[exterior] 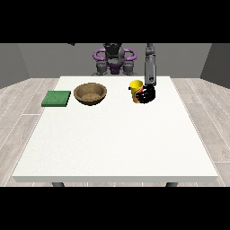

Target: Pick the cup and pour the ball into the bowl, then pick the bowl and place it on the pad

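One hand at the view's right against the yellow cup, fingers seemingly curled round it; risked tipping it short of the bowl.

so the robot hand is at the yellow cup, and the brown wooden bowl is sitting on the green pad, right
Not quite. The front view shows the round brown wooden bowl resting on the white table, beside the flat green square pad and apart from it, not on it. The rest holds: the black robot hand at the view's right is at the yellow cup.
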Available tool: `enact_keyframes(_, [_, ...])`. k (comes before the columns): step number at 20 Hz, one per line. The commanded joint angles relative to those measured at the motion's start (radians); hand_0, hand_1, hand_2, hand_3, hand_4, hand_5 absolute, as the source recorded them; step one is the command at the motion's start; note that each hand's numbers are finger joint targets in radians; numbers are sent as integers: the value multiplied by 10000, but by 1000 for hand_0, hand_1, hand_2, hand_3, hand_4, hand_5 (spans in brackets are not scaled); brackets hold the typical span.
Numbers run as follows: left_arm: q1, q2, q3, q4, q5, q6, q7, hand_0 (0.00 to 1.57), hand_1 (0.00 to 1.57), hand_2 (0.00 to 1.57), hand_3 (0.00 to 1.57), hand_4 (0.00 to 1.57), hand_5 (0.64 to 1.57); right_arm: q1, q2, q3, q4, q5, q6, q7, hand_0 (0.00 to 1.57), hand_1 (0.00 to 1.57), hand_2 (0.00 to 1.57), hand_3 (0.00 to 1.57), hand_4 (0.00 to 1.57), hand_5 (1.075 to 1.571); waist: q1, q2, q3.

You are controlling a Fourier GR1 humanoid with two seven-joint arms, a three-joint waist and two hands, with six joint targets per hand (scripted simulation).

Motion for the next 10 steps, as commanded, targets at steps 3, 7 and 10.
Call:
enact_keyframes(3, [-338, -256, -1439, -249, -1487, 1061, 2011, 1354, 1354, 1571, 1571, 1118, 1499, 318, -134, -456, 1545, -300, 113, 349, 0, 0, 0, 0, 185, 1557, 793, -1948, -8])
enact_keyframes(7, [-1588, -361, -1947, -296, -2459, 2529, 3165, 1384, 1384, 1571, 1571, 1105, 1524, 332, 244, -200, 1851, 367, 239, -744, 0, 0, 0, 0, 237, 1558, 698, -1358, -9])
enact_keyframes(10, [-1889, -347, -2618, 191, -3720, 3902, 4210, 1405, 1405, 1571, 1571, 1058, 1548, 93, 156, -24, 1739, 48, 326, -304, 0, 0, 0, 0, 256, 1561, 237, -1575, -6])
